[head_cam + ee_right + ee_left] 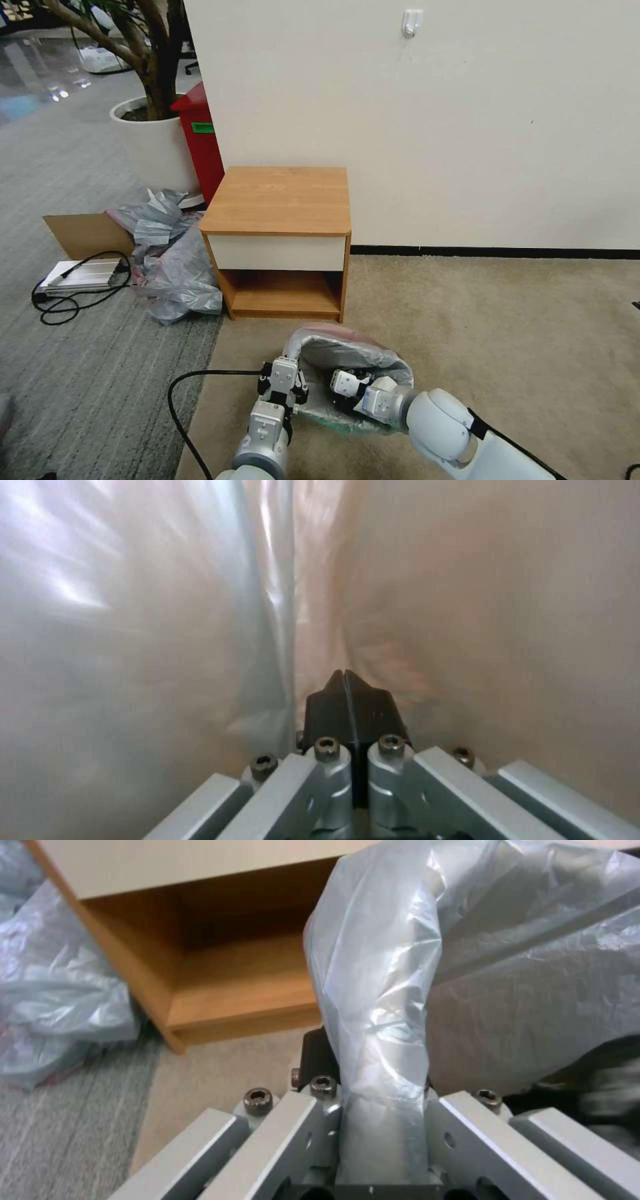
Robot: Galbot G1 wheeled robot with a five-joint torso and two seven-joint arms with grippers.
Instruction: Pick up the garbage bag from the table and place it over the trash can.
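Note:
The garbage bag (353,350), thin grey plastic with a pinkish rim band, bulges open on the floor just in front of the table (280,200). My left gripper (287,385) is at the bag's left edge. In the left wrist view my left gripper (377,1080) is shut on a bunched fold of the garbage bag (393,990). My right gripper (341,387) reaches inside the bag's mouth. In the right wrist view my right gripper (345,700) has its black fingertips pressed together, with the garbage bag (133,605) film all around. The trash can is hidden beneath the bag and arms.
A heap of grey plastic bags (173,267) lies left of the nightstand, with a cardboard sheet (87,233) and a white device with a black cable (80,277) beyond. A red bin (200,140) and white planter (150,143) stand behind. Beige carpet (507,333) lies open to the right.

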